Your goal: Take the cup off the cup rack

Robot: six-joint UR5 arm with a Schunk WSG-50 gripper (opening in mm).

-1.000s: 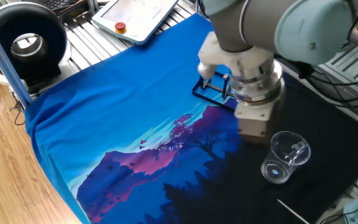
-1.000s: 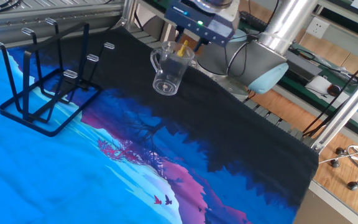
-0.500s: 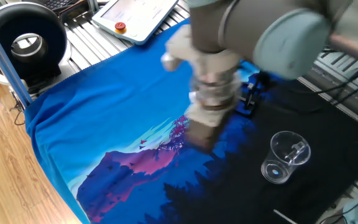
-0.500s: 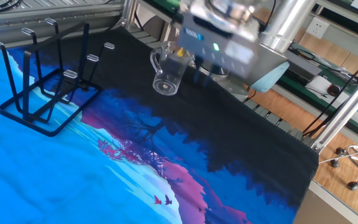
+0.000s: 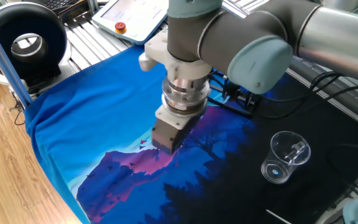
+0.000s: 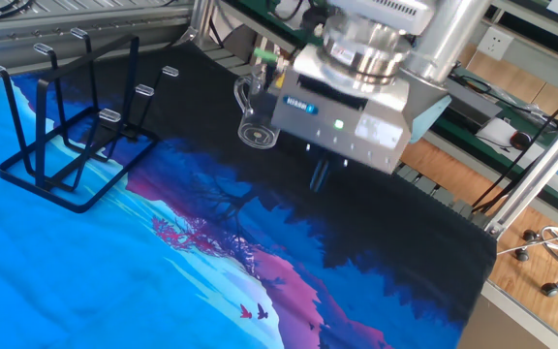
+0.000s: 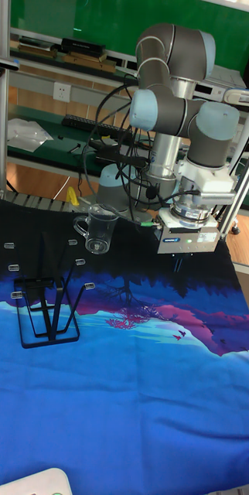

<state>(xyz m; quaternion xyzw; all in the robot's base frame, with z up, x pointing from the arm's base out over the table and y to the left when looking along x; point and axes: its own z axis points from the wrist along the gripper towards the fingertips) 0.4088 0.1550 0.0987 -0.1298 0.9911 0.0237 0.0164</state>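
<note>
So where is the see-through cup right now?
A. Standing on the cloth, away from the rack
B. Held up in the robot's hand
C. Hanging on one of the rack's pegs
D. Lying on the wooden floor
A. The cup stands by itself on the dark part of the cloth, apart from the cup rack, and the hand holds nothing.

cups: one clear cup [image 7: 98,230]
cup racks: one black wire cup rack [image 7: 44,309]
cloths: one blue printed cloth [image 7: 124,387]
robot arms: one arm [image 7: 171,85]
tools: one tool [image 7: 178,265]
</note>
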